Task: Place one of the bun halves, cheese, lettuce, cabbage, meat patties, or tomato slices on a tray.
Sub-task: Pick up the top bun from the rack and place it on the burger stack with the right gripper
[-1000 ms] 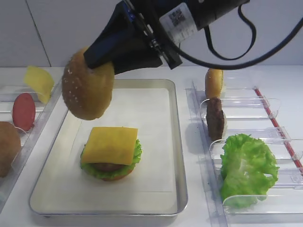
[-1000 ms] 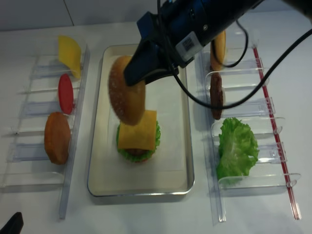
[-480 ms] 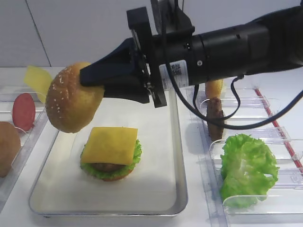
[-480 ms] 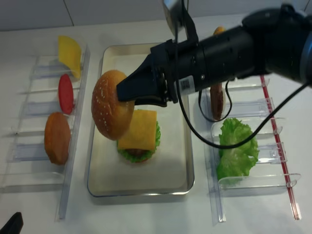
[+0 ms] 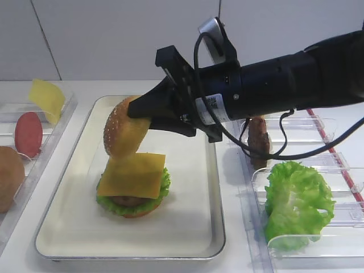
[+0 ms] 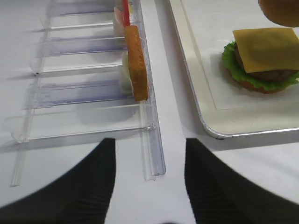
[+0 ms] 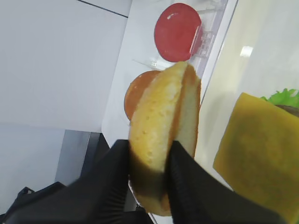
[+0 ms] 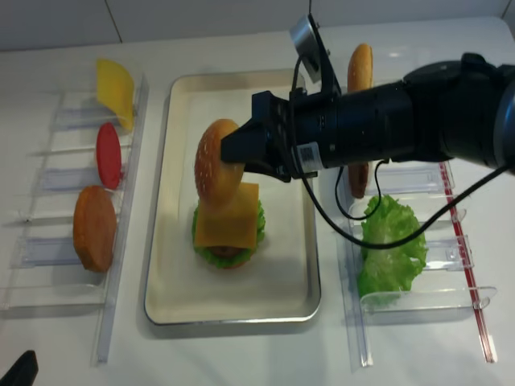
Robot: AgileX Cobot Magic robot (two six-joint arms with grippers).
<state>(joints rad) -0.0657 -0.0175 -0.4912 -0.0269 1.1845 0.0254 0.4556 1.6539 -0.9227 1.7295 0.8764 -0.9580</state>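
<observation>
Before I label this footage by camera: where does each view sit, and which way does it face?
Exterior high: raised in front, looking across the tray; right arm holds the sesame bun above the cheese.
Right wrist: on the right gripper, along black fingers shut on the bun, toward the tomato slice.
Left wrist: above the left rack, facing down; left gripper open.
Realsense: overhead, looking down.
The exterior high and realsense views share tray, stack and lettuce.

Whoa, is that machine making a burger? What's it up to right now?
Yes. The right gripper has its jaws shut on a sesame bun top, held on edge just above the stack on the tray: bottom bun, patty, lettuce and a cheese slice. The bun is not set down yet. The left gripper waits open beside the left rack.
</observation>
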